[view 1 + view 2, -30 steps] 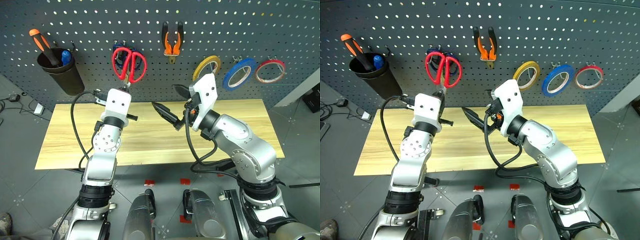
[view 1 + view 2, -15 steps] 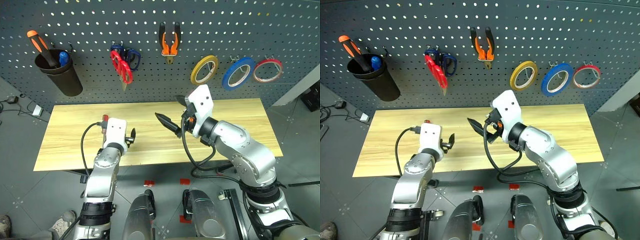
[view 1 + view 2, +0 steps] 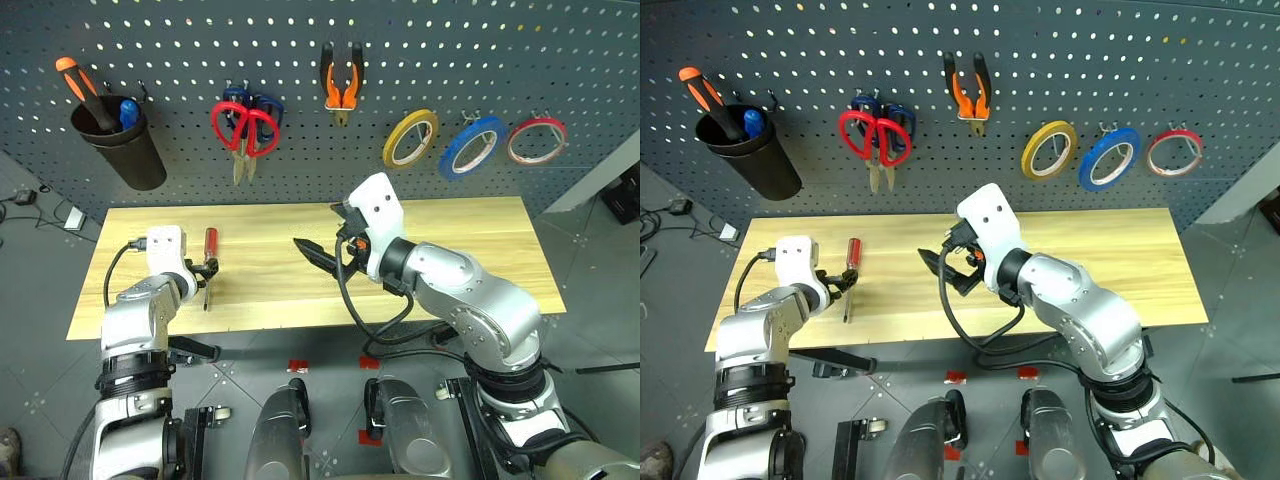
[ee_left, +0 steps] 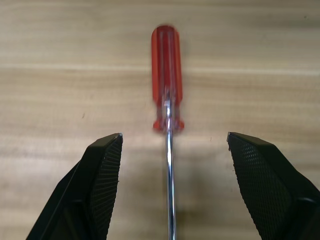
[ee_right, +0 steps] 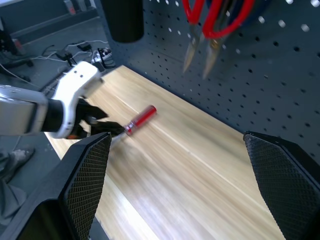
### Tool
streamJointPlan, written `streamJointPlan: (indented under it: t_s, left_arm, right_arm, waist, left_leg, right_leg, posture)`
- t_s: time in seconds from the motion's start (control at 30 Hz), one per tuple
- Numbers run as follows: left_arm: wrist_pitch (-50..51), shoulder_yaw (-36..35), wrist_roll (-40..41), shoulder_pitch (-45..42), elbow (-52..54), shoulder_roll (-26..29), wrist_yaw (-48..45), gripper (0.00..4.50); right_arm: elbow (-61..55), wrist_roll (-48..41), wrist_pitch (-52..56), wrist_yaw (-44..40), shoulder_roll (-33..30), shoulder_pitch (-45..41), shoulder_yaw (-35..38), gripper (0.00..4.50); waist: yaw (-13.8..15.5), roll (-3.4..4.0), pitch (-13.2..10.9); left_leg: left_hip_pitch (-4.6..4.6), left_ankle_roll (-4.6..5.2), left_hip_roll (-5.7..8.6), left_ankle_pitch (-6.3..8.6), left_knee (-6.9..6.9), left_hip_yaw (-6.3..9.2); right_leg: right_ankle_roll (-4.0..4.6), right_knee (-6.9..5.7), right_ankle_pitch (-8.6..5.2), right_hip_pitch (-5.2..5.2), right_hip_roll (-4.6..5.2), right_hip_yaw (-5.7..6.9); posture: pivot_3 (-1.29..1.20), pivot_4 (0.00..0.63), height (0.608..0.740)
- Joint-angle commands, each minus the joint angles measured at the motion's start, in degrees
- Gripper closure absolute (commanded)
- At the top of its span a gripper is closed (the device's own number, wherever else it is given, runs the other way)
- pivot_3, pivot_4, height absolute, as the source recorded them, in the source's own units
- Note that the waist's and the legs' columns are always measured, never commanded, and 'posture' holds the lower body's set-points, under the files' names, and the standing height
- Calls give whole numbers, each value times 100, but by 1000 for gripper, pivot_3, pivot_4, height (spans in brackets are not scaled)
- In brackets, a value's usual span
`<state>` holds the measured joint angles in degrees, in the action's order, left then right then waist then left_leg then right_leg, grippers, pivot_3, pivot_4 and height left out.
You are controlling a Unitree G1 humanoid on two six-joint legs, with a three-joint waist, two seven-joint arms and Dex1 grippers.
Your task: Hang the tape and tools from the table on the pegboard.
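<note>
The left gripper (image 4: 170, 185) stands partly open astride the shaft of the red-handled screwdriver (image 4: 167, 80), which lies on the table (image 3: 450, 240) at its left end. The right gripper (image 3: 322, 252), wide and empty, hovers above mid-table. Red scissors (image 3: 244, 128), pliers (image 3: 342, 88) and blue tape (image 3: 472, 146) hang on the far pegboard (image 3: 200, 40).

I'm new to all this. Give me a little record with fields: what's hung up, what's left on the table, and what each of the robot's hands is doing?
On the pegboard: red-handled scissors, pliers, blue tape
On the table: screwdriver, lying flat
Left gripper: open, fingers either side of the screwdriver's shaft, not gripping it
Right gripper: open, holding nothing, above the table
Left to hang: the screwdriver
</note>
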<state>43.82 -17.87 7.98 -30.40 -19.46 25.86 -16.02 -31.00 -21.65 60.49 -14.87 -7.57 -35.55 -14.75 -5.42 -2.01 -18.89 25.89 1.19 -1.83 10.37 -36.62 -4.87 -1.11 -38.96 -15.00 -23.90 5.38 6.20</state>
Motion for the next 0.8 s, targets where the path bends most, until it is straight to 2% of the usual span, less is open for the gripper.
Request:
streamJointPlan:
  t_s: [0.03,0.2,0.5,0.7,0.8]
  left_arm:
    - [-368,-16,34,-357,-711,247,-115,973]
    - [-705,-17,28,-695,-1574,449,-193,973]
    - [-1831,237,-121,-1686,-3789,556,-471,973]
    - [-2250,312,-214,-2102,-4643,587,-474,973]
    - [-2293,328,-220,-2129,-4786,613,-510,1586]
  right_arm:
    - [-142,-133,140,2,148,-161,36,0]
    - [-158,-124,322,37,270,-268,82,0]
    - [-157,-91,614,188,487,-467,171,0]
    - [-257,-102,786,207,470,-451,171,0]
    - [-230,-97,775,198,459,-465,157,0]
  waist:
    - [23,-14,-18]
    - [12,-16,-44]
    - [24,-35,-237]
    - [-9,-32,-282]
    - [-66,-33,-285]
  left_leg:
    - [1,0,0,0,4,-7]
    - [0,-9,-2,-5,33,-33]
    - [0,-14,1,-8,51,-52]
    - [0,-19,4,-11,57,-66]
    - [0,-19,3,-11,59,-70]
  right_leg:
    - [0,-1,0,-9,0,-7]
    - [1,5,0,-27,2,-32]
    - [2,11,-1,-39,12,-35]
    - [1,15,-2,-46,20,-39]
    - [0,16,-2,-46,20,-41]
  posture:
    - [-269,394,740]
    - [-275,411,740]
    - [-307,440,740]
    - [-326,440,740]
    - [-327,429,740]
